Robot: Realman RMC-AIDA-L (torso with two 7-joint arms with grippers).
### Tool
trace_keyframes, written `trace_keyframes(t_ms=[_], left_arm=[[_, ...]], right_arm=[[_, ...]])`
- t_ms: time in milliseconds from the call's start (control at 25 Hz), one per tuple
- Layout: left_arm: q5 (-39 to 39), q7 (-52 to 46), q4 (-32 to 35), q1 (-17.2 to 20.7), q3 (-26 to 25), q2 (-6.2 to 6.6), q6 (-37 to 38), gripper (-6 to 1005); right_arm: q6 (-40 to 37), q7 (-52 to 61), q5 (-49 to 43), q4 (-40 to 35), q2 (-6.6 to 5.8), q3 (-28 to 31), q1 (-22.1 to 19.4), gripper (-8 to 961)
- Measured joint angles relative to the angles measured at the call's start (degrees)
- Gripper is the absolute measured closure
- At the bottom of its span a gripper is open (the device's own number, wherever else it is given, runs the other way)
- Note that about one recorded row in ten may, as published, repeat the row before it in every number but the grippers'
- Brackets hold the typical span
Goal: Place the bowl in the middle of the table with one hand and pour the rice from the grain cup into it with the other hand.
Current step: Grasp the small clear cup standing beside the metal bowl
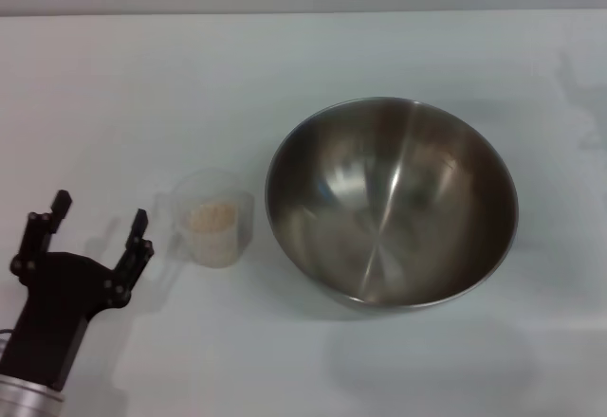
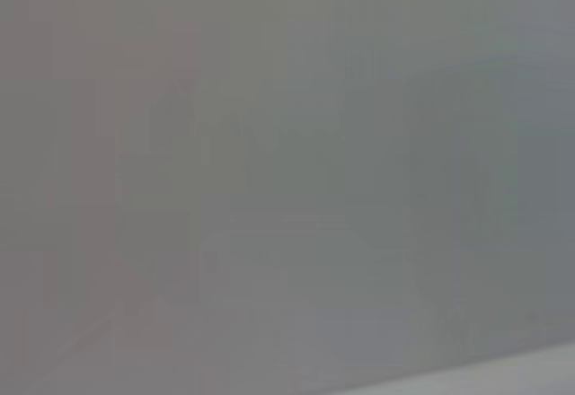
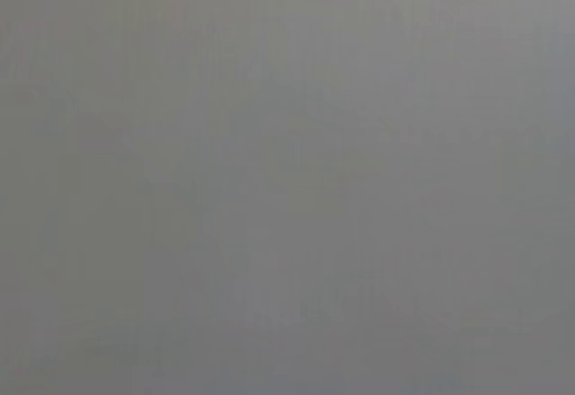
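The steel bowl sits on the white table, right of centre in the head view, and is empty inside. The clear grain cup stands just left of the bowl, upright, with rice in it. My left gripper is open and empty, to the left of the cup and apart from it, fingers pointing away from me. My right gripper is out of view. Both wrist views show only a plain grey blur.
The table's far edge runs along the top of the head view, with a grey wall behind it.
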Motion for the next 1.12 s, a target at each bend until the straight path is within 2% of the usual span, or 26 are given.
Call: trace_keyframes(t_ms=[200,1120], left_arm=[[0.0,0.0,-1.4,-0.5,-0.2,0.0,-5.2,268],[-0.2,0.0,-1.2,-3.4,-3.2,0.0,-11.3,276]], right_arm=[[0.0,0.0,0.0,0.0,0.0,0.0,0.1,135],[-0.1,0.1,0.3,0.4,-0.01,0.0,-0.2,136]])
